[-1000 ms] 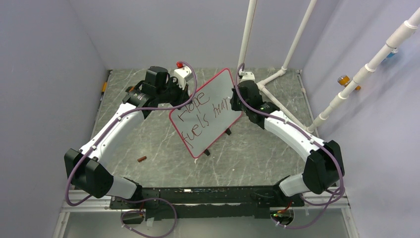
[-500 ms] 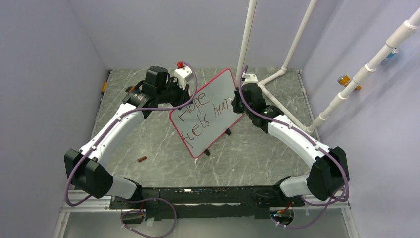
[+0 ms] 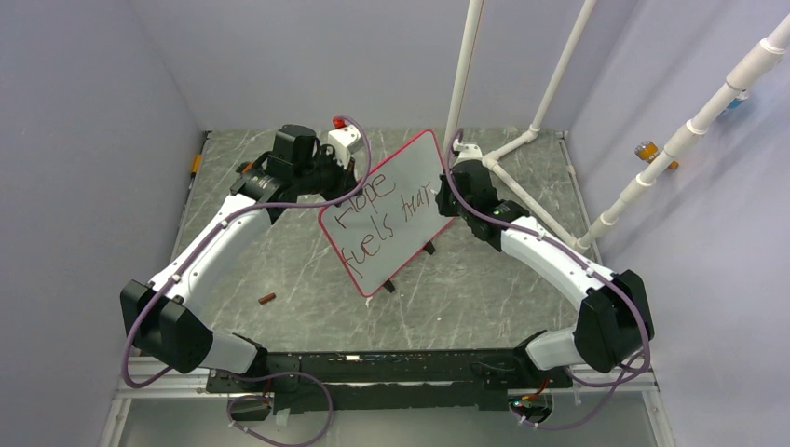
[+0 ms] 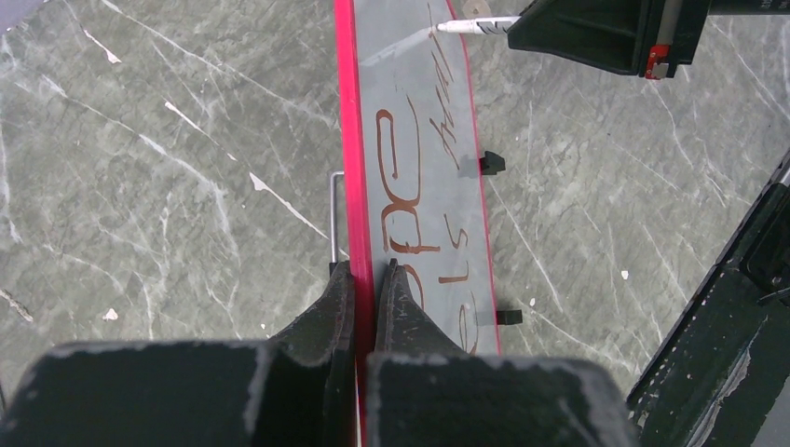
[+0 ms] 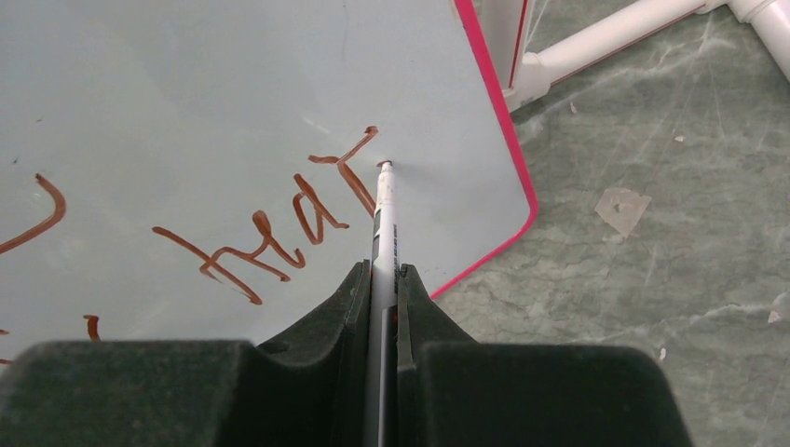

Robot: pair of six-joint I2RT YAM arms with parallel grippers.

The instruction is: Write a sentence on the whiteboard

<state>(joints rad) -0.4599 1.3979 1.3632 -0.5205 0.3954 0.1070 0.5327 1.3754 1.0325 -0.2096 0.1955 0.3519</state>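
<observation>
The whiteboard (image 3: 391,216), pale grey with a red-pink frame, stands tilted in mid-table; it also shows in the left wrist view (image 4: 424,140) and the right wrist view (image 5: 186,93). The sentence (image 3: 377,219) in red-brown marker reads about "Hope fuels hear". My left gripper (image 4: 365,279) is shut on the board's red top edge. My right gripper (image 5: 380,279) is shut on a white marker (image 5: 383,219), whose tip touches the board just right of the last letter, near its right edge. The marker also shows in the left wrist view (image 4: 475,25).
A small brown marker cap (image 3: 266,299) lies on the marble table at front left. White PVC pipes (image 3: 550,84) rise at back right, one foot (image 5: 596,42) close beside the board's edge. Two black feet (image 4: 492,164) stick out of the board.
My right arm has shifted slightly, the wrist moving a little to the front along the board's right edge. The left arm and the board have not moved.
</observation>
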